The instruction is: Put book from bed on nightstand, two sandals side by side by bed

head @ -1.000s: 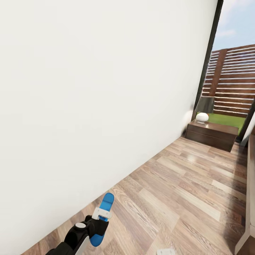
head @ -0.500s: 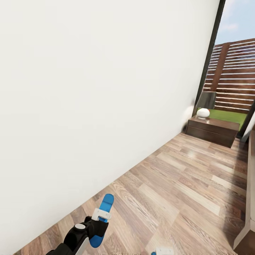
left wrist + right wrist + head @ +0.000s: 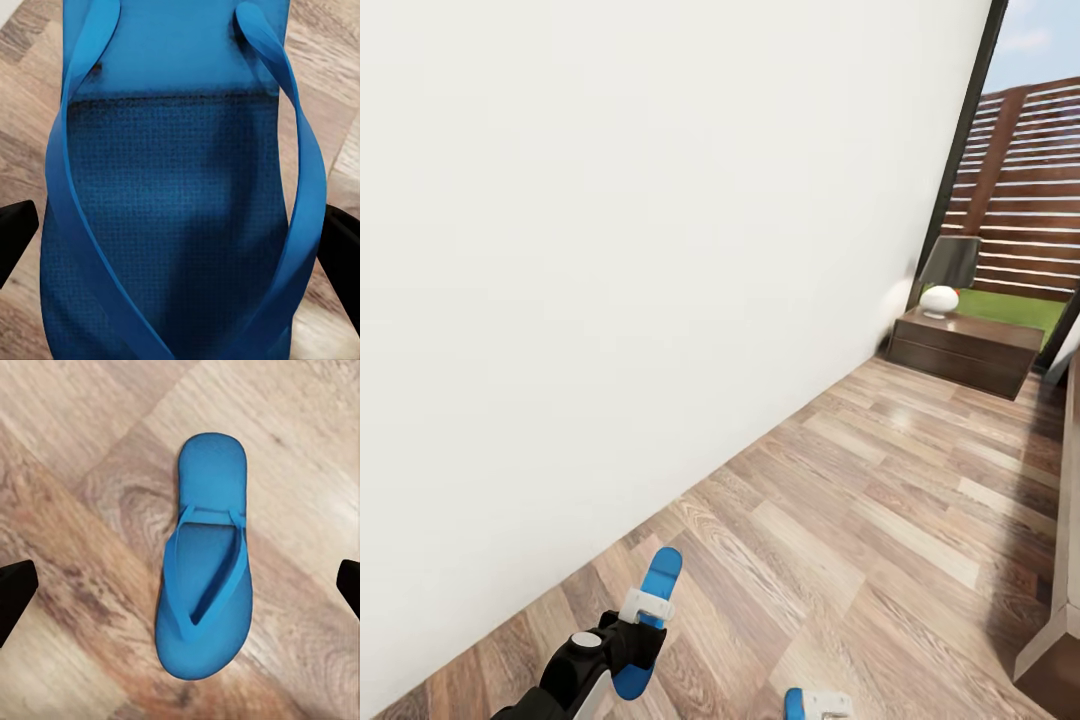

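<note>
Sandal (image 3: 651,620) | gripped by left gripper (image 3: 644,606), up above wood floor (image 3: 880,520) beside white wall (image 3: 610,250) | second sandal (image 3: 204,589) flat on floor under right gripper (image 3: 822,706), fingers spread wide, holding nothing | nightstand (image 3: 963,350) far off with lamp (image 3: 946,274)

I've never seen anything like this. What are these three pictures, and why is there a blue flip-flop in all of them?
They are computer renders from a simulated two-armed robot on wheels. The big picture looks down from its head at a white wall, a wood-plank floor and a dark-brown nightstand bearing a lamp.

The other two come from cameras at each wrist. The left end effector is shut on a bright-blue flat sandal, so its camera shows that sandal very close. The right end effector is open, its black fingers spread wide above the second blue sandal, which lies flat on the floor.
</note>
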You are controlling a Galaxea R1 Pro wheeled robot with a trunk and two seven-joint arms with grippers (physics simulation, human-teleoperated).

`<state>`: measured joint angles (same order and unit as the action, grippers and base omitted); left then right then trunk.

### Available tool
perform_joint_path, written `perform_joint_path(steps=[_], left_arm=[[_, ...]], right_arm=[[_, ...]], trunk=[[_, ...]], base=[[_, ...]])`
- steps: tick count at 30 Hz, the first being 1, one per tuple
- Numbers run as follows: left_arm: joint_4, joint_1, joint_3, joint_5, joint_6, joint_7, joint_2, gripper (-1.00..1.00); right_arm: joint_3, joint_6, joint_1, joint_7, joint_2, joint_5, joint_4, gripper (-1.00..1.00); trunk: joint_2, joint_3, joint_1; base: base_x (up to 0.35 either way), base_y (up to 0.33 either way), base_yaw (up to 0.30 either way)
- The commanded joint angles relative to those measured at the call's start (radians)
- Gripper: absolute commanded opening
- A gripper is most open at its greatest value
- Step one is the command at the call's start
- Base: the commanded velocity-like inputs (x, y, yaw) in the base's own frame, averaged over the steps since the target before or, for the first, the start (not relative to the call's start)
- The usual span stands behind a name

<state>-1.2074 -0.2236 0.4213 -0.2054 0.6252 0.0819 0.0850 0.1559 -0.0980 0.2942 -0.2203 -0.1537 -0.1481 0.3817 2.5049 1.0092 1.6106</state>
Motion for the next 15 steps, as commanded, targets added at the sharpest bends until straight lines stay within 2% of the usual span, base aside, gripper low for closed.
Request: perform_joint_path(steps=[1,9,15], left_arm=[[-0.001,-0.001,0.003,-0.01,0.004,0.009,0.001,-1.0],[-0.004,-0.001,0.003,-0.01,0.004,0.009,0.002,-1.0],[-0.004,-0.001,0.002,-0.011,0.004,0.009,0.002,-1.0]], right_arm=[[0.008,-0.006,0.004,-0.009,0.001,-0.009,0.001,1.0],[0.008,-0.018,0.045,-0.015,0.005,-0.005,-0.003,1.0],[0.007,-0.058,0.105,-0.016,0.009,-0.003,-0.006,1.0]], trunk=[[0.0,0.001,0.0],[0.0,0.001,0.0],[0.0,0.001,0.0]], base=[[0.0,0.0,0.0],[0.0,0.0,0.0],[0.0,0.0,0.0]])
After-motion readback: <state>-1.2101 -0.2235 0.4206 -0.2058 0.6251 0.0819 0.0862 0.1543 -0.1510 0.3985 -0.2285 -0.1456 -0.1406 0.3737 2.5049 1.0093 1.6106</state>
